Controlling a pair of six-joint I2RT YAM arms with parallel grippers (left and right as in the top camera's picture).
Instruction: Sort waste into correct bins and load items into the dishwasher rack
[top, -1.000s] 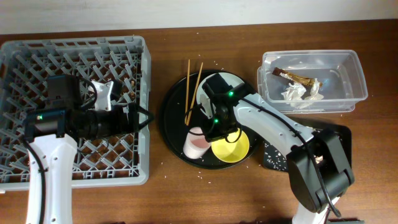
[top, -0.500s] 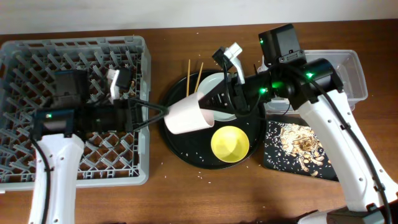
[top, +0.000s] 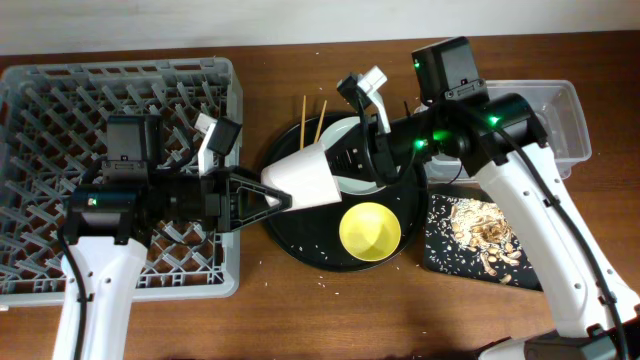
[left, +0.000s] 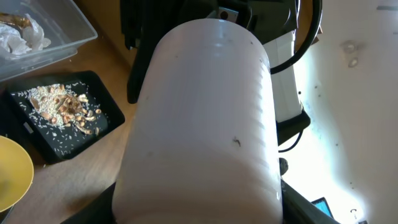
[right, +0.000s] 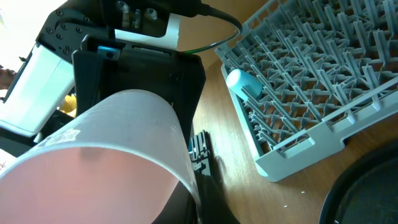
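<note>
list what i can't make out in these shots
- Left end effector: whether it grips the pink cup; the cup fills the left wrist view, contact hidden.
- Plate: overhead, mostly under the right arm and cup.
- Clear tub: contents covered by the right arm overhead; cut off by the edge in the left wrist view.
- Chopsticks: overhead, lower ends behind the cup.

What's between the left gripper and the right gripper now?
The pink cup, tipped sideways, spans the gap between them; the overhead view shows it.

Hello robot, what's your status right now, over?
Right gripper shut on pink cup, above round black tray. Left gripper straddling cup, grip unclear. Path to dishwasher rack looks open.
</note>
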